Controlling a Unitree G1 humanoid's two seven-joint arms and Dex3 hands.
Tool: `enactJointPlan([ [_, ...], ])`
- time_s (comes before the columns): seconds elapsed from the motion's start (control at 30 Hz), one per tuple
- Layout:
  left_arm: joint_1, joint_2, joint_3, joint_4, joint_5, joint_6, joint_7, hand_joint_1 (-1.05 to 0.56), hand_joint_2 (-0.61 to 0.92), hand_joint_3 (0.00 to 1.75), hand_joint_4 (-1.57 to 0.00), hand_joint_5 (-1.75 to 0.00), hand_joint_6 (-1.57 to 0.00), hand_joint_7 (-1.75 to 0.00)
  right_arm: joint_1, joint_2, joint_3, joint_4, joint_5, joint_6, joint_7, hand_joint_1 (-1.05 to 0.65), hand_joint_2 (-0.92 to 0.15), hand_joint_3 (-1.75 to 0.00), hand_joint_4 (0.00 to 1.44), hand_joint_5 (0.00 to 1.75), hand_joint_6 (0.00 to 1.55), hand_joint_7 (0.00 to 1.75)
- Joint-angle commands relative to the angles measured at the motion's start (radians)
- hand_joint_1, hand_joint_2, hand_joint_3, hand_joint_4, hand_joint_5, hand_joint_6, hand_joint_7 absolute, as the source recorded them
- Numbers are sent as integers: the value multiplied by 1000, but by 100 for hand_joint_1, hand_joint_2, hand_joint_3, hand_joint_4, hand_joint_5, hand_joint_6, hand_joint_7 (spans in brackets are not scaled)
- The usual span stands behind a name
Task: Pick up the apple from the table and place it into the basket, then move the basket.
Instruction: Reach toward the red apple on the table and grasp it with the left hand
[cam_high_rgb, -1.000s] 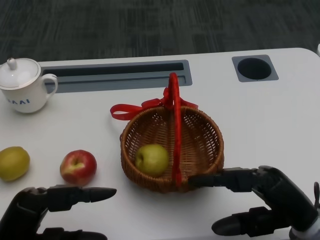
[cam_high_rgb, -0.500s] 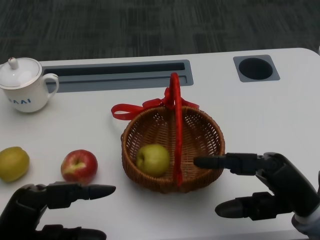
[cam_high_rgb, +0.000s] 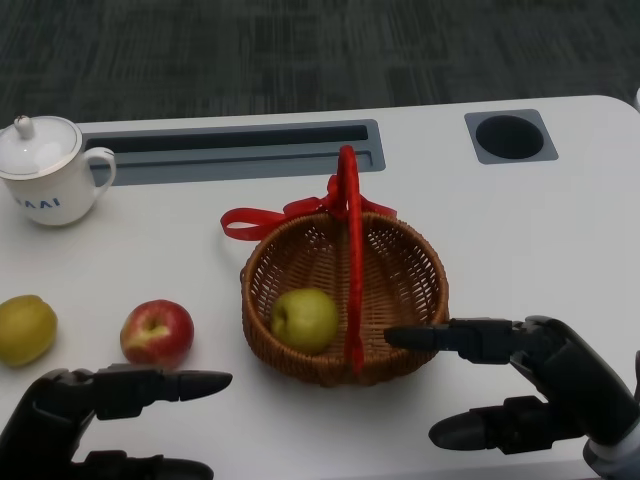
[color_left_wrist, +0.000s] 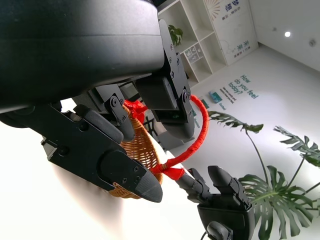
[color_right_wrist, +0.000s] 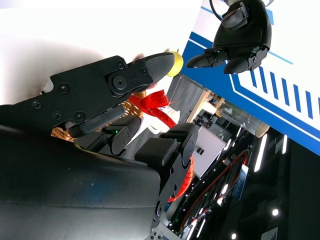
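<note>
While the green apple (cam_high_rgb: 304, 318) lay inside the wicker basket (cam_high_rgb: 415, 262), the right hand (cam_high_rgb: 540, 390) stood spread and empty, one fingertip (cam_high_rgb: 400, 338) at the basket's near rim; the left hand (cam_high_rgb: 95, 420) was likewise empty.

both hands are matte black. the left hand (cam_high_rgb: 95, 420) has blocky segmented fingers with rounded tips, and the right hand (cam_high_rgb: 530, 385) matches it. up close, the left hand's rounded shell (color_left_wrist: 75, 45) is smooth, its finger links studded with small round screws.
</note>
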Motion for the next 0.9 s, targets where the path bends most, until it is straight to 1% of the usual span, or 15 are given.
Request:
enactJointPlan([
  [0.03,-8,3,37,21,40,-36,37,-46,72,0,-99,0,-93,0,7,-11,-4,-9,1,-14,-2,-54,-83,0,76,0,70,0],
  [0.07,-16,-1,56,30,70,-52,54,-48,72,0,-96,0,-90,0,7,-10,-4,-7,1,-16,-3,-54,-83,0,76,0,70,0],
  [0.2,-47,-11,154,60,246,-97,155,-60,72,0,-75,0,-73,0,5,-10,-3,-5,2,-18,-1,-54,-84,0,75,0,69,0],
  [0.33,-80,18,267,56,543,-43,321,-79,74,1,-47,0,-45,0,7,-7,-2,-6,1,-18,-4,-54,-84,0,76,0,70,0],
  [0.4,-105,41,278,88,628,-25,393,-83,74,0,-42,-1,-38,0,10,-6,-1,-11,0,-14,-6,-55,-84,0,76,0,70,0],
  [0.5,-144,75,262,155,697,-23,490,-83,72,0,-43,-2,-37,-1,14,-6,-1,-17,-1,-10,-7,-55,-84,0,77,0,70,0],
  [0.67,-217,136,209,291,779,-30,638,-80,70,0,-46,-2,-39,-1,17,-7,-2,-18,1,-15,-7,-54,-83,0,77,0,70,0],
  [0.9,-310,185,86,444,874,49,800,-77,67,0,-40,0,-33,0,17,-7,2,-17,8,-21,-2,-53,-84,0,77,0,70,0],
])
